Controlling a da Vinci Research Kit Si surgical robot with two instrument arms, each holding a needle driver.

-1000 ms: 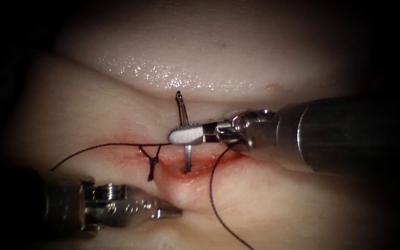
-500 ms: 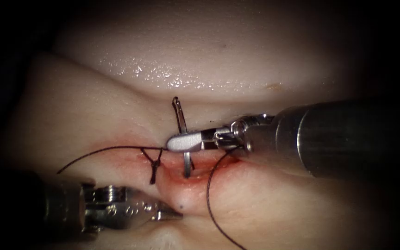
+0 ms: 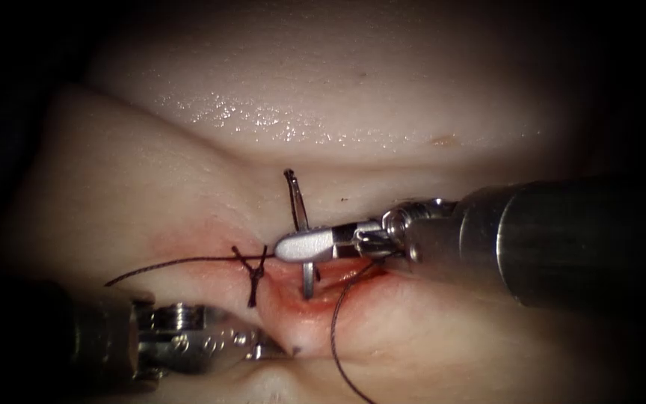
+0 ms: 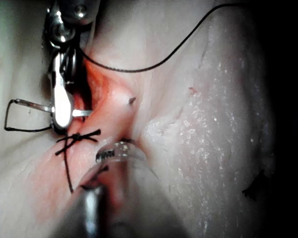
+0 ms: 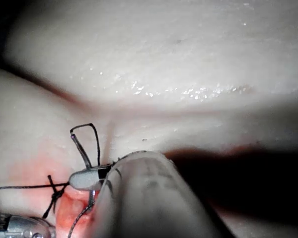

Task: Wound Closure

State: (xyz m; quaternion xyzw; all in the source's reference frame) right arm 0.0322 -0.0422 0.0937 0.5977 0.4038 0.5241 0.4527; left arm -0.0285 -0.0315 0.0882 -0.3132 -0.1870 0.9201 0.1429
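Over the cut point(image 3: 315, 288) in the tissue point(image 3: 151, 187), the right gripper point(image 3: 304, 245) is clamped on the needle point(image 3: 298, 206) at mid-curve; its long axis runs far-to-near, point just coming out of the skin on the near side of the cut. Nearer left, the left gripper point(image 3: 267, 349) presses the tissue, jaws together, empty. Thread point(image 3: 336, 337) trails near.

Black all round the lit field in the endoscope view, fading inward as a soft dark rim. Strong light from above, thrown back as small wet glints along a pale ridge. Deep shadow in the wrist views, dark at one edge of each.
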